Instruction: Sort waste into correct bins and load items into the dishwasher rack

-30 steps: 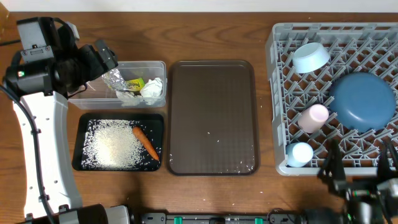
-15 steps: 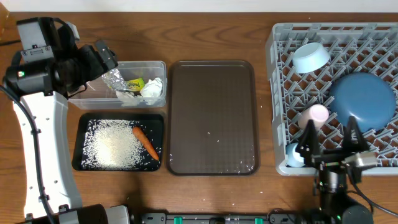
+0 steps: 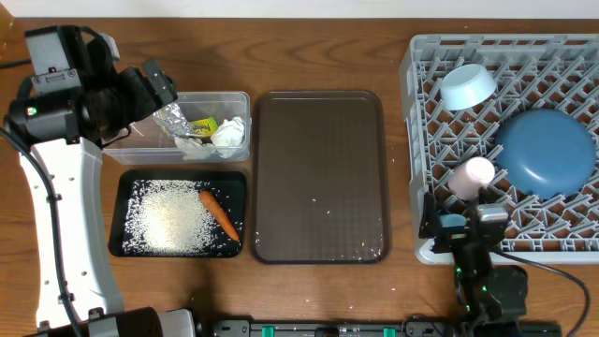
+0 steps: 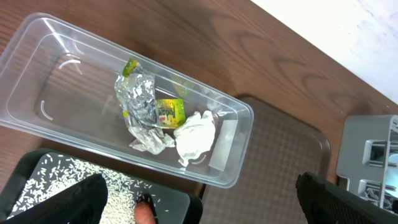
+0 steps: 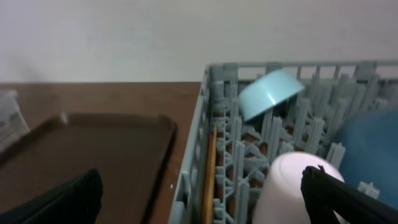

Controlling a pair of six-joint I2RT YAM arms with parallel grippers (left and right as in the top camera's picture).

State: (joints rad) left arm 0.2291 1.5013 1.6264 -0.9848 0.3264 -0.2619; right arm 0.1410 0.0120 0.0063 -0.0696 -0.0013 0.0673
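The clear tub holds crumpled foil, a yellow-green wrapper and white tissue. In front of it, the black tray carries rice and a carrot. My left gripper hangs open over the tub's left end, holding nothing. The grey rack holds a pale-blue bowl, a dark-blue bowl, a pink cup and wooden chopsticks. At the rack's front-left corner my right gripper is open and empty, and it covers the light-blue cup.
A brown serving tray with a few stray rice grains lies between the bins and the rack. My left arm's white column stands along the table's left side. The rack reaches the right edge of the overhead view.
My right arm has swung left along the rack's front edge to its front-left corner, now covering the light-blue cup. The left arm has not moved.
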